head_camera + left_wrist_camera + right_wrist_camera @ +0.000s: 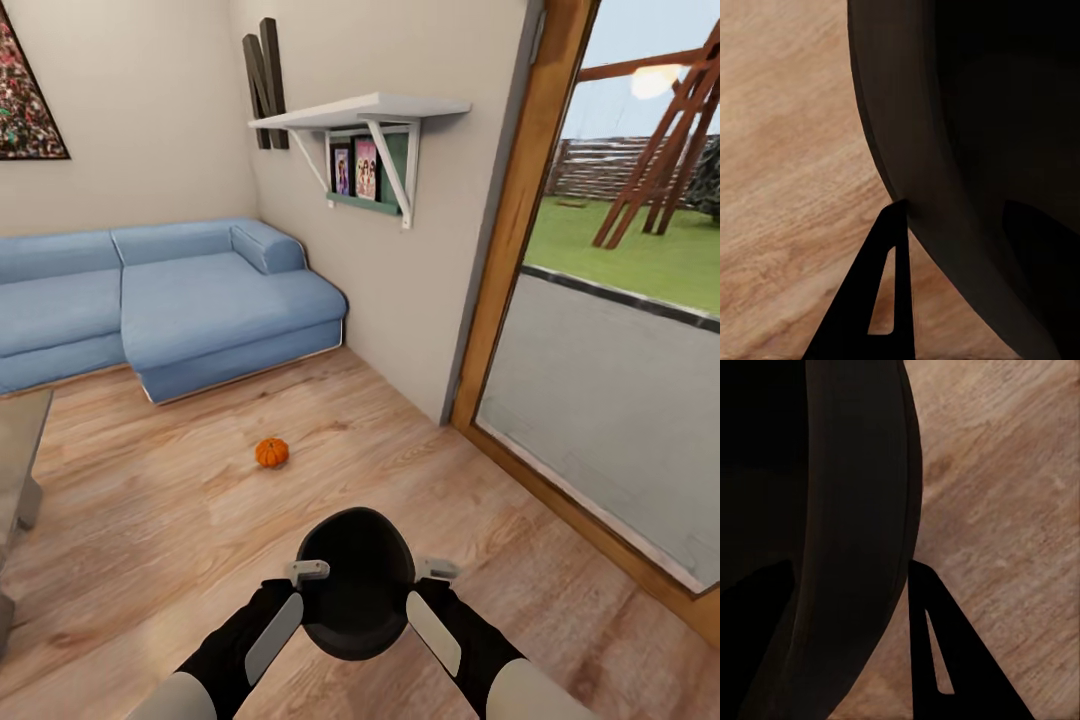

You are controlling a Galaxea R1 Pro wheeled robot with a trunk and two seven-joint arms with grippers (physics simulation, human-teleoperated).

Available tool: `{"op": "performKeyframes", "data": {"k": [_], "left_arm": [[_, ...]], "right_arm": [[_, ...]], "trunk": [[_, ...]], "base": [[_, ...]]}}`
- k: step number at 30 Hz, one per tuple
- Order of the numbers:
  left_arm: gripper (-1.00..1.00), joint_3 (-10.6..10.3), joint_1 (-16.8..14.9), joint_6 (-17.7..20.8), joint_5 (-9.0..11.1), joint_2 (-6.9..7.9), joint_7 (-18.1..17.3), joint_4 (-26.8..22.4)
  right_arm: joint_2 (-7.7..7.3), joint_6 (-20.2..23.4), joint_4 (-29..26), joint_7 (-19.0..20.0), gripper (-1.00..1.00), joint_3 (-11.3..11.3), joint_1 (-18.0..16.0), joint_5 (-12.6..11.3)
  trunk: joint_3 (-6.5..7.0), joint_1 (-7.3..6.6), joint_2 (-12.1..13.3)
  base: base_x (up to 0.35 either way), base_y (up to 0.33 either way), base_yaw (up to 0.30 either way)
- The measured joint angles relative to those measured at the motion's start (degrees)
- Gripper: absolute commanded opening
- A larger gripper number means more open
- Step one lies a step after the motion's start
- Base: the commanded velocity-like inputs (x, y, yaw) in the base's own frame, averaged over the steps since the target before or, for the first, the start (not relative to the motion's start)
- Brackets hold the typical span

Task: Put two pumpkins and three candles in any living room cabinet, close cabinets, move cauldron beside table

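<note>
A black cauldron (355, 580) hangs low in front of me over the wood floor, held by its rim from both sides. My left gripper (306, 578) grips the left rim and my right gripper (432, 576) the right rim. In the left wrist view the cauldron wall (945, 150) passes between the fingers (894, 255), one outside and one inside. The right wrist view has the same grip on the wall (862, 510), with a finger (934, 645) outside. One small orange pumpkin (271, 452) lies on the floor ahead, well short of the sofa.
A blue corner sofa (170, 300) fills the back left. A grey table edge (20, 440) juts in at the far left. A wall shelf (365, 110) with photos hangs ahead, and a wood-framed glass door (510, 250) runs along the right.
</note>
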Motion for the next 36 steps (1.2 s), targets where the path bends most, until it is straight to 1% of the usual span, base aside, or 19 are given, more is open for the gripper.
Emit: {"op": "performKeyframes", "data": {"k": [18,22,28,33,36], "left_arm": [[-1.0,0.1,0.0,0.1,-0.3,0.01,0.0,-0.2],[-1.0,0.1,0.0,0.1,-0.5,0.02,-0.1,-0.3],[-1.0,0.1,0.0,0.0,-0.2,0.09,-0.1,-0.4],[-1.0,0.2,0.0,0.0,-0.2,0.09,-0.2,-0.4],[-1.0,0.1,0.0,0.0,-0.2,0.09,-0.1,-0.4]], "right_arm": [[0.0,0.0,-0.1,0.2,-1.0,-0.1,0.0,0.3],[-0.01,0.0,-0.3,0.2,-1.0,-0.2,0.0,0.4],[0.01,0.0,-0.4,-0.2,-1.0,-0.1,0.0,0.2],[0.01,0.1,-0.4,-0.1,-1.0,-0.1,0.0,0.3],[-0.01,0.1,-0.5,-0.2,-1.0,-0.1,0.0,0.3]], "trunk": [[3.23,-3.96,7.2],[3.23,-3.97,7.2],[3.24,-3.99,7.2],[3.23,-3.97,7.2],[3.23,-3.97,7.2]], "base": [[-0.302,0.014,0.289],[-0.198,0.049,0.289],[-0.037,0.021,0.289],[-0.147,0.196,0.283],[-0.202,0.245,0.123]]}}
